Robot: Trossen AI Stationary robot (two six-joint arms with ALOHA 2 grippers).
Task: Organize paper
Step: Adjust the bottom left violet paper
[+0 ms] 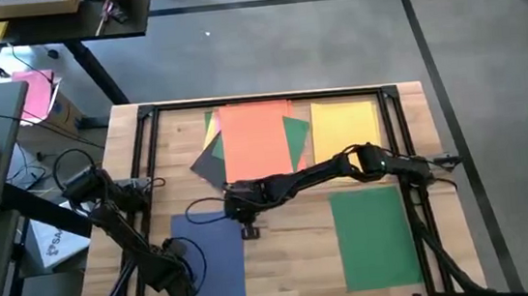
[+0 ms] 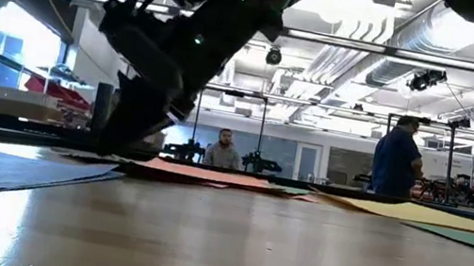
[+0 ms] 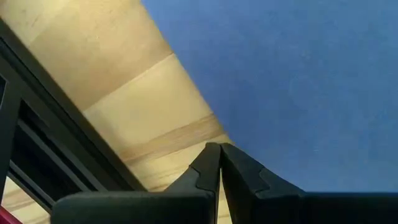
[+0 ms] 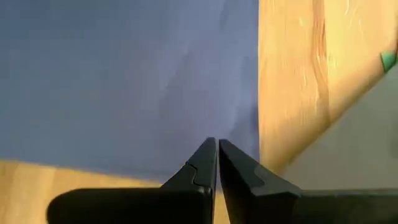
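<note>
The paper is spread over my wooden table (image 1: 282, 238) in loose groups. At the far side an orange sheet (image 1: 255, 139) lies on top of a fanned pile, with a dark grey sheet (image 1: 210, 160) sticking out to its left, a green corner (image 1: 297, 137) to its right and a sliver of yellow at the far left corner. Just to the right of that pile lies a yellow sheet (image 1: 344, 126), flat and square to the table. A second green sheet (image 1: 374, 234) lies alone near the right front, and a blue sheet (image 1: 215, 269) lies near the left front.

My left gripper (image 3: 219, 149) rests at the near left edge of the blue sheet, its fingers pressed together with only a hairline between them. My right gripper (image 4: 217, 144) reaches across to the middle of the table, at the far right corner of the same blue sheet, fingers closed to a thin slit over the paper's edge; whether either pinches the sheet I cannot tell.

A black frame (image 1: 149, 159) runs along the table's left, far and right sides. Bare wood shows between the blue and green sheets. Beyond the table, in the low view, a seated person (image 2: 223, 150) and a standing person (image 2: 397, 158) are in a bright workshop.
</note>
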